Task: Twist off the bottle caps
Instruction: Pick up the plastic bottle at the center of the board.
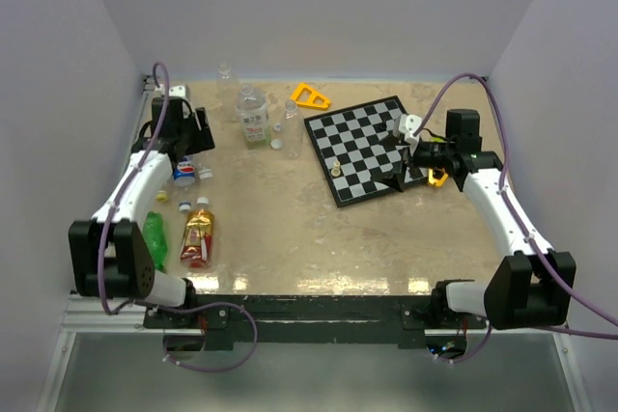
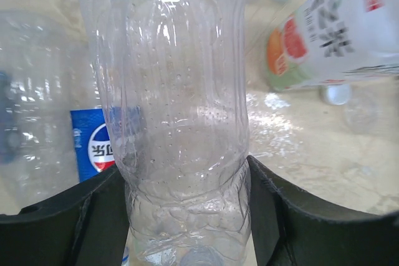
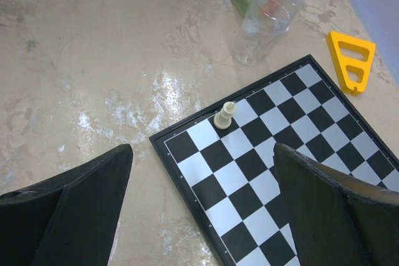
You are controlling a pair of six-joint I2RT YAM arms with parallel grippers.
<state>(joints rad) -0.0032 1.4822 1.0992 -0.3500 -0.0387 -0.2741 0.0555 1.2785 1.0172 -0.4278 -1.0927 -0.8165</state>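
Left gripper (image 2: 187, 175) pinches the clear bottle (image 2: 181, 104) at the far left, jaws half-closed on its thin waist. Squeeze harder and it might crumple or slip. Right gripper (image 3: 202, 149) gapes empty over the chessboard (image 3: 269, 120).

- A black-and-white chessboard (image 1: 365, 149) is lying flat on the table (image 1: 319, 238), turned at an angle, at about 2 o'clock from the table's centre in the top view.
- A single pale chess piece (image 1: 335, 168) is standing upright on the board's outer row, toward 8 o'clock from the board's centre.
- A yellow triangular frame (image 1: 310, 96) with cut-out openings is lying flat on the table at about 10 o'clock from the board, near its far corner but apart from it.
- The beige, marble-patterned tabletop is catching glare near the board's edge.
- Plain pale walls (image 1: 319, 7) are closing the table in at 9, 12 and 3 o'clock.
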